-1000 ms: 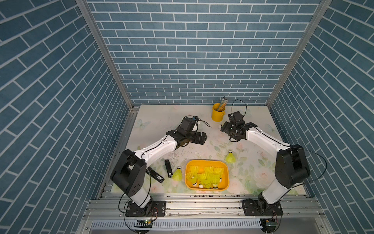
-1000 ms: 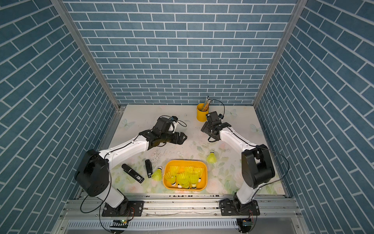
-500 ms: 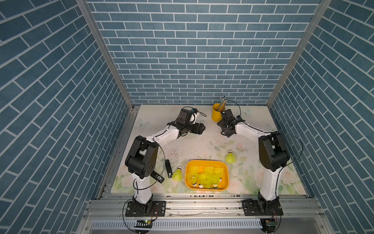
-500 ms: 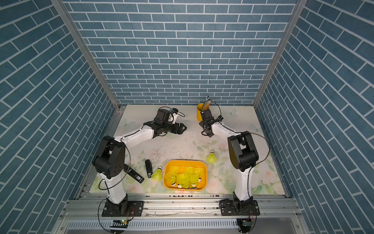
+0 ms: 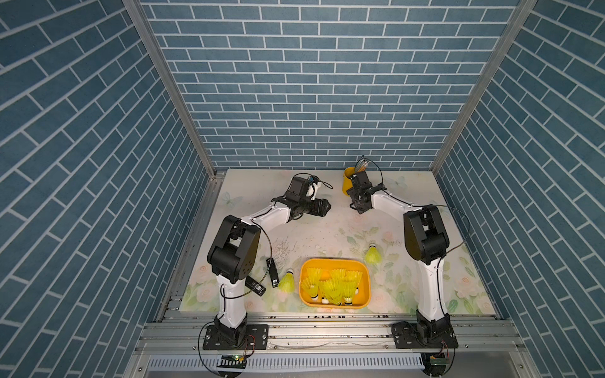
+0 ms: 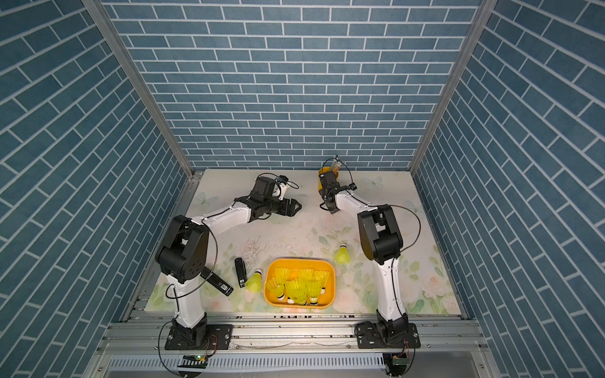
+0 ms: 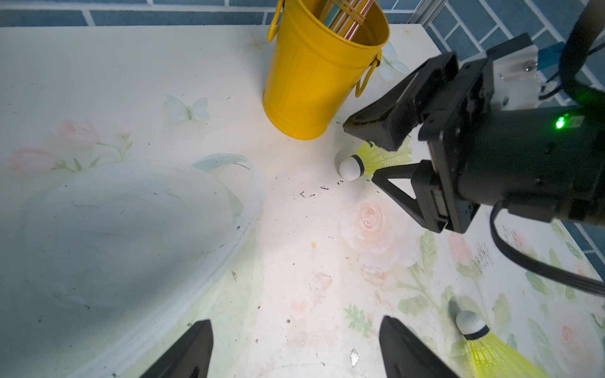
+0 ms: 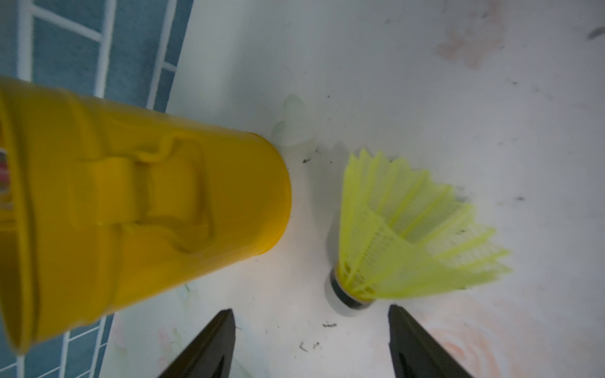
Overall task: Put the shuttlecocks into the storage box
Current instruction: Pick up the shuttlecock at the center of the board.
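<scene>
The orange storage box [image 5: 334, 261] [image 6: 299, 261] stands at the front with several yellow-green shuttlecocks [image 5: 330, 286] in it. One loose shuttlecock [image 5: 287, 282] [image 6: 254, 281] lies left of the box. Another [image 5: 373, 254] [image 6: 342, 253] lies behind its right corner. A third [image 8: 402, 235] [image 7: 360, 163] lies beside the yellow cup at the back. My right gripper [image 8: 311, 311] [image 5: 358, 204] hovers open over it, fingertips just short of its white tip. My left gripper [image 7: 294, 320] [image 5: 327, 207] is open, holds nothing and faces the right gripper.
A tall yellow cup [image 5: 348, 185] [image 8: 131, 222] with pencils stands close to the right gripper, near the back wall. Two black bars [image 5: 272, 271] [image 5: 255, 288] lie at the front left beside the left arm's base.
Both arms have reached toward the back. The right gripper has moved back and left to the cup, over the shuttlecock, with its jaws a little narrower. The left gripper has moved back too.
</scene>
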### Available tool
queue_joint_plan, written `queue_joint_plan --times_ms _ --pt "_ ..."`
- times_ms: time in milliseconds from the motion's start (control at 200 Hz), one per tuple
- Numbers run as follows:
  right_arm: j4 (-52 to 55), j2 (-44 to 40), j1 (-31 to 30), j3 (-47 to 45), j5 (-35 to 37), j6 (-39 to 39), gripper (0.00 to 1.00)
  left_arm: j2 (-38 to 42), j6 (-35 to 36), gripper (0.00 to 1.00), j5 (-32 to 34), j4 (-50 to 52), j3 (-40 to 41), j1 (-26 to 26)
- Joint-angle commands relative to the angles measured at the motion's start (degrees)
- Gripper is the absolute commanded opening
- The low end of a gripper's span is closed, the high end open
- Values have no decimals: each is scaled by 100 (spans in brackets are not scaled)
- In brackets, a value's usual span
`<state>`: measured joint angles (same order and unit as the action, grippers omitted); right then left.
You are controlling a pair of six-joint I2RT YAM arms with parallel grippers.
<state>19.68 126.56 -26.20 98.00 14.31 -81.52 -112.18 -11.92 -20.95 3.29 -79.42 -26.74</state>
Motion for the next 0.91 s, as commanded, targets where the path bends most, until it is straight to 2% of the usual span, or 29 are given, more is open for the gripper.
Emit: queue_joint_plan --times_ms 0,275,395,475,700,845,900 --pt "680 361 1 357 326 -314 75 -41 86 86 -64 -22 -162 49" --pt "1548 937 14 1254 582 -568 74 42 129 85 10 107 -212 60" --pt "1610 1053 18 1374 556 -484 71 52 142 85 71 170 -262 62" --pt "1668 1115 18 1433 474 -384 64 46 142 85 86 201 -300 64" --pt "1720 1029 -26 1211 371 -230 62 19 155 85 107 278 -399 60" --pt "1649 993 -44 1045 349 -163 46 25 131 85 110 265 -347 68" --pt "1607 1002 -43 1021 332 -139 45 45 121 85 118 260 -313 58"
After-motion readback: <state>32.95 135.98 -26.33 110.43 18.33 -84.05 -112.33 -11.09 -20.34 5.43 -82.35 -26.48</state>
